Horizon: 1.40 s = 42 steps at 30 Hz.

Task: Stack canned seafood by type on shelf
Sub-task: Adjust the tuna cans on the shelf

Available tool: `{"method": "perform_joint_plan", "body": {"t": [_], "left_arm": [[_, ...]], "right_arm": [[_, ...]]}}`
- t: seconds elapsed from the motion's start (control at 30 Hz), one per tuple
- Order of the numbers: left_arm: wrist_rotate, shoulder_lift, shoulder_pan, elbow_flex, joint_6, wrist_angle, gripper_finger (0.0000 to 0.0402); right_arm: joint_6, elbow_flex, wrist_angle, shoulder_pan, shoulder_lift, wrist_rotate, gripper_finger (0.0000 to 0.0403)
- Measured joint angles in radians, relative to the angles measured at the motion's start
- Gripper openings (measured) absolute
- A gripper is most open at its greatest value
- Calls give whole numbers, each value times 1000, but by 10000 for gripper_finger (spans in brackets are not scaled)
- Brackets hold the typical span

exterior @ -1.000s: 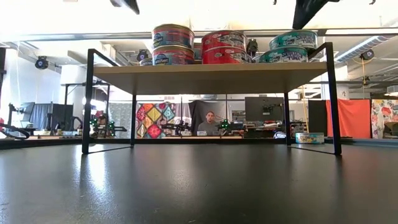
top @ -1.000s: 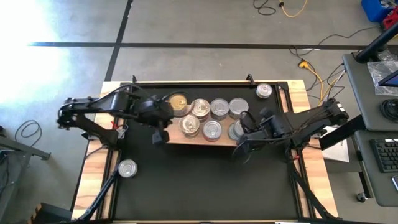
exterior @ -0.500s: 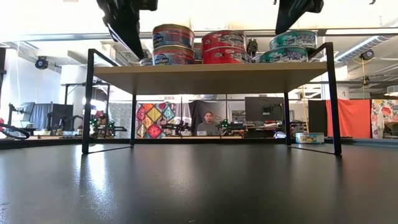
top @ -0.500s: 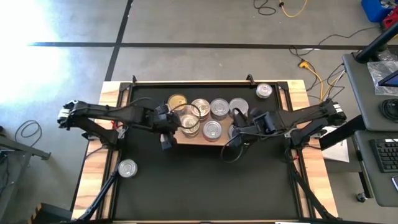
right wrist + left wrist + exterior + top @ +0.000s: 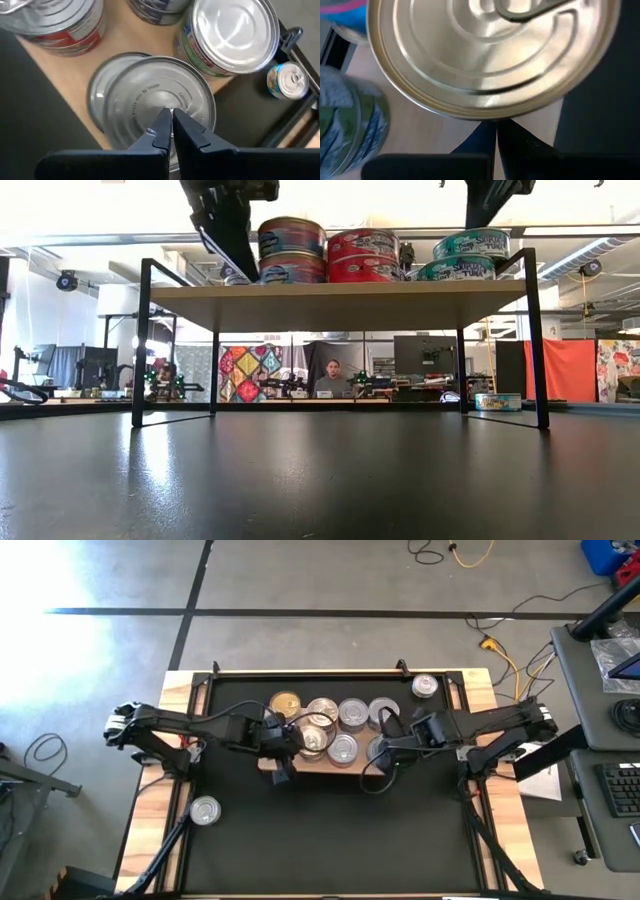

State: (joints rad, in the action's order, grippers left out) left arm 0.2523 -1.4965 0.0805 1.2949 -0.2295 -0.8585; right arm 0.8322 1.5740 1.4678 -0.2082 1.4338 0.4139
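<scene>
- High view: I see the shelf (image 5: pixel 352 765) mid-mat, carrying a cluster of tins (image 5: pixel 340 716). The left gripper (image 5: pixel 287 743) sits at the cluster's 9 o'clock edge, the right gripper (image 5: pixel 385 751) at its 3 o'clock edge. One loose tin (image 5: pixel 205 810) lies on the black mat (image 5: pixel 330 830) toward 7 o'clock, another (image 5: pixel 425 686) toward 1 o'clock.
- Low view: I read the shelf board (image 5: pixel 335 292) raised on black legs, with blue, red and teal tins stacked in twos on top (a person sits far behind in the room).
- Left wrist view: my left fingers (image 5: pixel 512 145) are pressed together, tips just at the rim of a gold-lidded tin (image 5: pixel 490 50), pinching nothing.
- Right wrist view: my right fingers (image 5: pixel 185 131) are pressed together too, tips over a plain silver tin (image 5: pixel 160 107) stacked slightly off-centre on another.
</scene>
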Motion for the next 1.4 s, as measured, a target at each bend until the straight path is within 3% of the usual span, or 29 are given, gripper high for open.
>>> {"method": "perform_joint_plan", "body": {"t": [0.43, 0.8, 0.93, 1.03, 1.17, 1.4], "left_arm": [[2, 69, 96, 0, -87, -37, 0], [-2, 126, 295, 0, -248, -132, 0], [56, 126, 338, -2, -337, -201, 0], [111, 126, 340, -2, -363, -198, 0], [250, 118, 287, -2, -283, -147, 0], [255, 50, 161, -4, -135, -126, 0]], "right_arm": [[-76, -8, -132, -1, 84, -37, 9], [-131, 64, -164, -3, 75, -61, 9], [-146, 68, -160, -3, 67, -46, 9], [-156, 65, -174, -3, 73, -35, 9], [-192, 87, -242, -8, 74, -32, 9], [-211, 219, -251, -76, 73, -2, 9]]}}
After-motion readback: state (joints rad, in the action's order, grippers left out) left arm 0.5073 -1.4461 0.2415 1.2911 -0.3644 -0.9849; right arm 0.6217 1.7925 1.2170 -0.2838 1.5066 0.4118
